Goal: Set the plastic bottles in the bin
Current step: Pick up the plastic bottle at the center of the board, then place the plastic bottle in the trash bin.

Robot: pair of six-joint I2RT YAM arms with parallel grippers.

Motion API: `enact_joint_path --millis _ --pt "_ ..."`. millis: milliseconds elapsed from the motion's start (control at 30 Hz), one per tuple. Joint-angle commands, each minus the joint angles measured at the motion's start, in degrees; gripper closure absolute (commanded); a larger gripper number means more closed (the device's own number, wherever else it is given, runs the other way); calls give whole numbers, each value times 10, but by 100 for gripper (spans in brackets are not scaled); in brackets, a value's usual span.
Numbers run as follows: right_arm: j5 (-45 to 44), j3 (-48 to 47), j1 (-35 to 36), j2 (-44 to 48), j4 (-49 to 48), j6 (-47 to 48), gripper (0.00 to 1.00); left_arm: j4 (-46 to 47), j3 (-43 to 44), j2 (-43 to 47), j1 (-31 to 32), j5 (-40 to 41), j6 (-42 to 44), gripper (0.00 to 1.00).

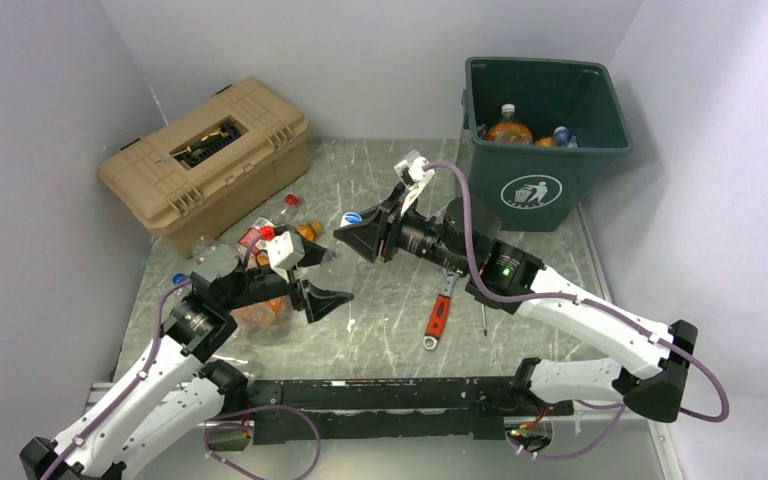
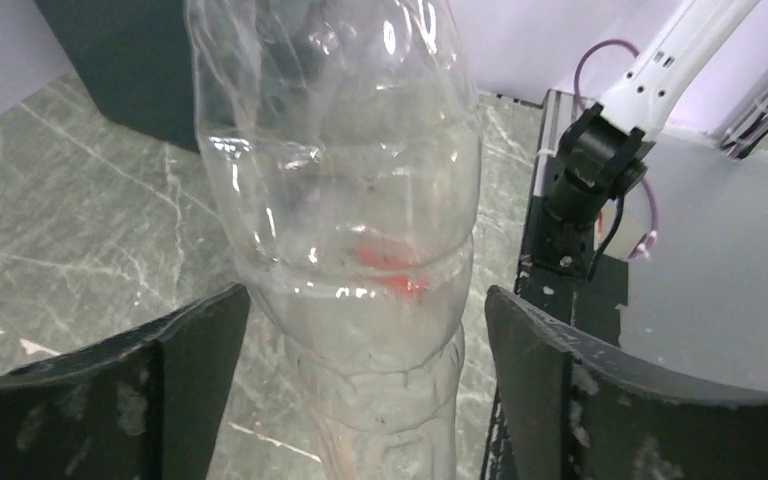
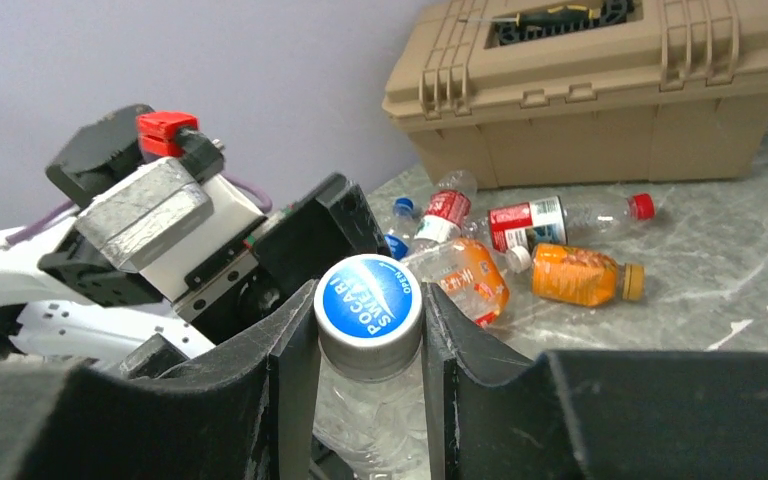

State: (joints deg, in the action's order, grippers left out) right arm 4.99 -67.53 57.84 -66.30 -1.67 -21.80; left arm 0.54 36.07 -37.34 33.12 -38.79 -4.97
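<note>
**A:** Where is the clear bottle (image 2: 340, 200) right now?

**B:** In the air between the two arms, above the surface (image 1: 380, 335). The right pincer (image 3: 370, 322) is pressed together on its neck, just under the blue cap (image 3: 368, 298). The left pincer (image 2: 365, 300) stands spread, with a gap on each side of the bottle's body, so it carries none of it.

**A:** So the step in hand is a hand-over?

**B:** I judge so. The right arm alone holds it, and the bin (image 1: 545, 185) stands at the far right of the surface, well apart from the bottle.

**A:** How should it be done well?

**B:** The left arm should draw straight back along the line of its own fingers. That way neither finger brushes the thin plastic and twists it in the grip. The hold is at the neck only and the body reaches down long, so it may swing. The right arm should lift and turn slowly.

**A:** Is anything in the way?

**B:** The bin's near rim is high. The bottle's low end must pass over it before the pincer parts. Some bottles (image 1: 509, 130) lie inside already, though there looks to be room beside them.

**A:** And the rest?

**B:** A heap of bottles (image 3: 520, 250) lies on the surface near the tan toolbox (image 3: 610, 90). The wrench (image 1: 439, 312) is no part of the job.
</note>
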Motion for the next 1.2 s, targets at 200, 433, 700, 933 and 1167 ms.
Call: enact_joint_path --millis 200,433,700,933,1167 --pt "-170 -87 2 60 142 164 100 -86 73 -11 3 108 -19 0" --pt "-403 -143 2 88 93 373 100 -97 75 -7 3 170 -20 1" --pt "-515 -184 -28 44 -72 505 100 -101 76 -9 3 196 -20 0" --pt "-519 -300 -172 -43 -102 500 100 -104 76 -8 3 207 -21 1" --pt "-486 -362 -309 -106 -60 390 100 -110 76 -14 3 220 -18 0"
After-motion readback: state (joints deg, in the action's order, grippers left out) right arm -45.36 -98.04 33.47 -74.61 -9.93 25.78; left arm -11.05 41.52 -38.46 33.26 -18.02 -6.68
